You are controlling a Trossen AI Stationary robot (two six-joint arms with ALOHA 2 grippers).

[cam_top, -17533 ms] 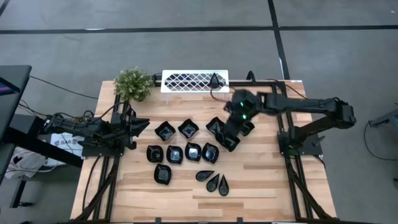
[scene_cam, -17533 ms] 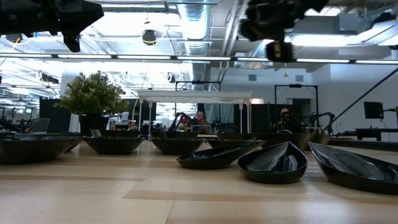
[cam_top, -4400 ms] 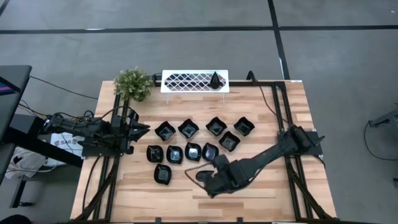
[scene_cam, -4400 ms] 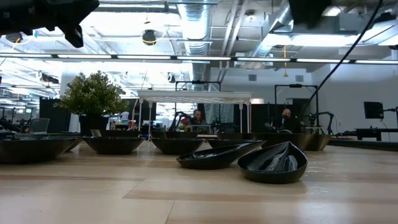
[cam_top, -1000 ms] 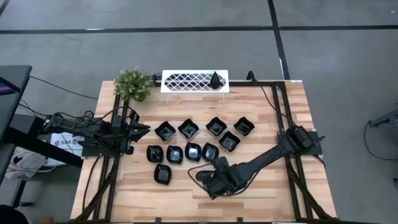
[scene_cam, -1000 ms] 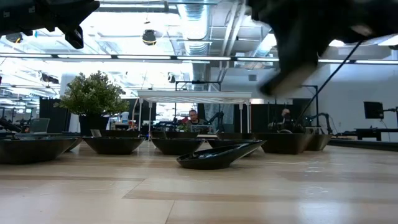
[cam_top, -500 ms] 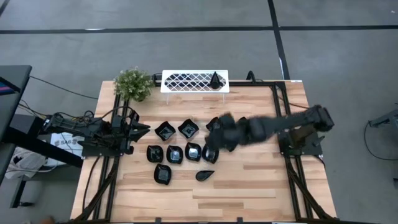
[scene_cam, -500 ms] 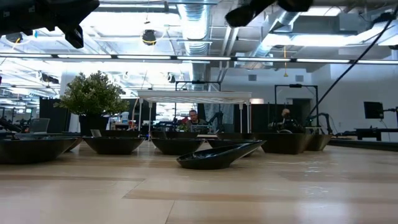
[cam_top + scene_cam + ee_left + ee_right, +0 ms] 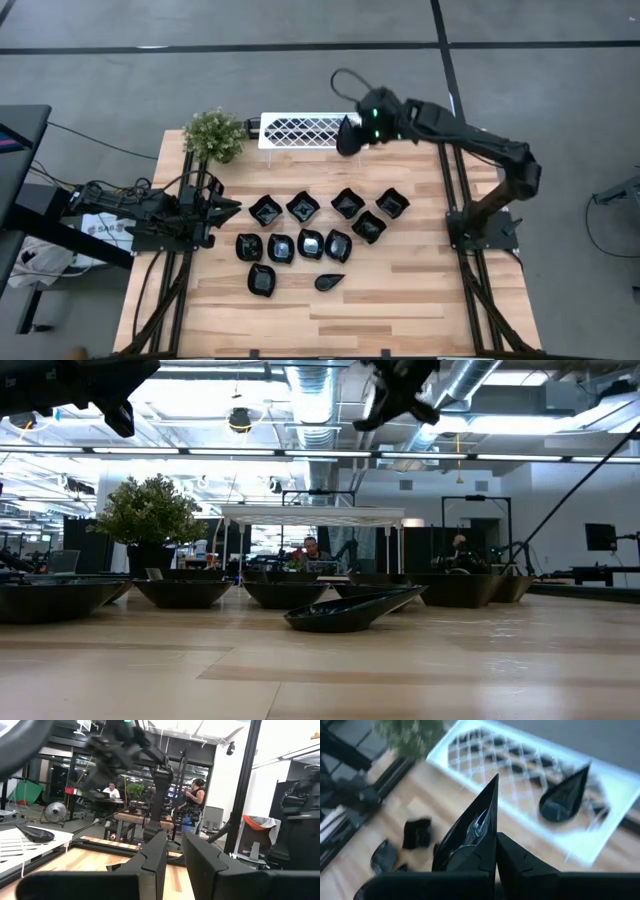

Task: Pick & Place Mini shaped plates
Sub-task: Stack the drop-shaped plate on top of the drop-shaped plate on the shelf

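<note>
The right claw, clamped on a teardrop-shaped plate, hangs over the white rack beside another plate. The left claw, fingers slightly apart, waits at the table edge.

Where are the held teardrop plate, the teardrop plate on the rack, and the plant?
held teardrop plate (image 9: pixel 470 827): right wrist view, glossy inner face.
teardrop plate on the rack (image 9: pixel 564 797): right wrist view, middle of its body.
plant (image 9: pixel 214 136): high view, centre of foliage.
</note>
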